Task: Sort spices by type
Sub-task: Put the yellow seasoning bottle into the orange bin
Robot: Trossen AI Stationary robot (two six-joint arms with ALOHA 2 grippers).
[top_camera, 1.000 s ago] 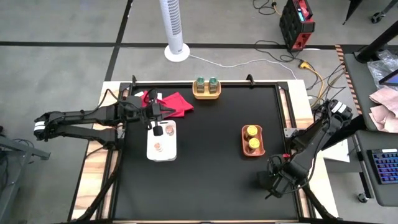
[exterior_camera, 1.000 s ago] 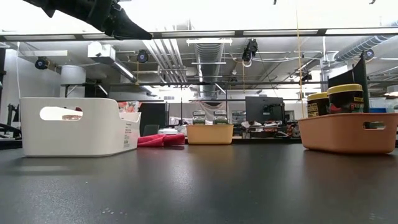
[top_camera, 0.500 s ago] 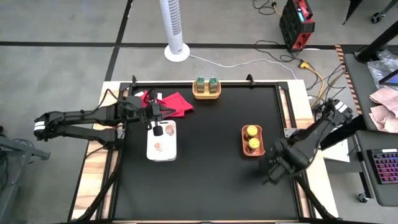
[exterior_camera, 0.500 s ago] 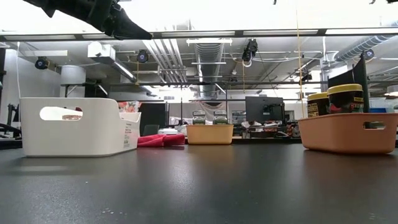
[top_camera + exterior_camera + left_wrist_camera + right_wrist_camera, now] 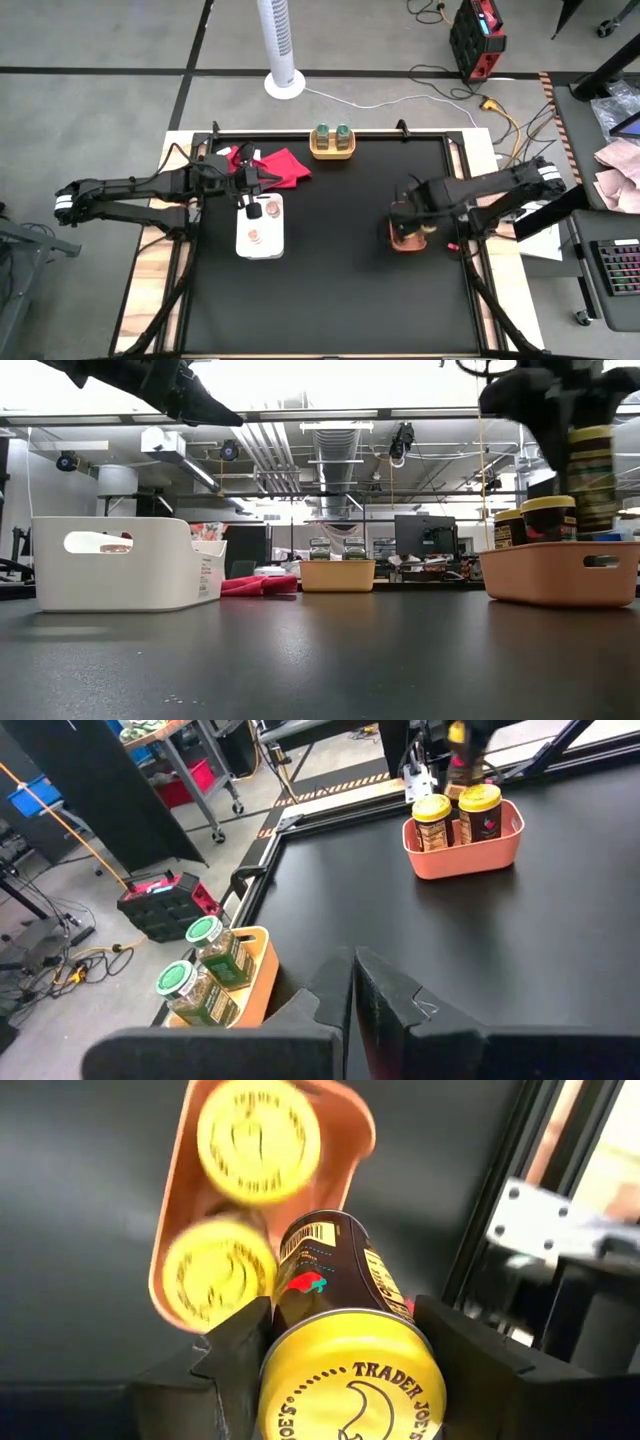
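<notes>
While second ago right arm sat at table's near-right edge, we now see right gripper (image 5: 345, 1345) clamping third yellow-lidded jar (image 5: 340, 1330) above orange tray (image 5: 392, 240), two already inside; drop-in completes yellows. Left gripper (image 5: 352, 982) clenched empty by white tray (image 5: 276, 240).

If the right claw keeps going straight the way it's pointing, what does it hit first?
Probably the orange tray with its two yellow-lidded jars: the right claw, shut on a third yellow-lidded jar, points at them; depth is unclear.
</notes>
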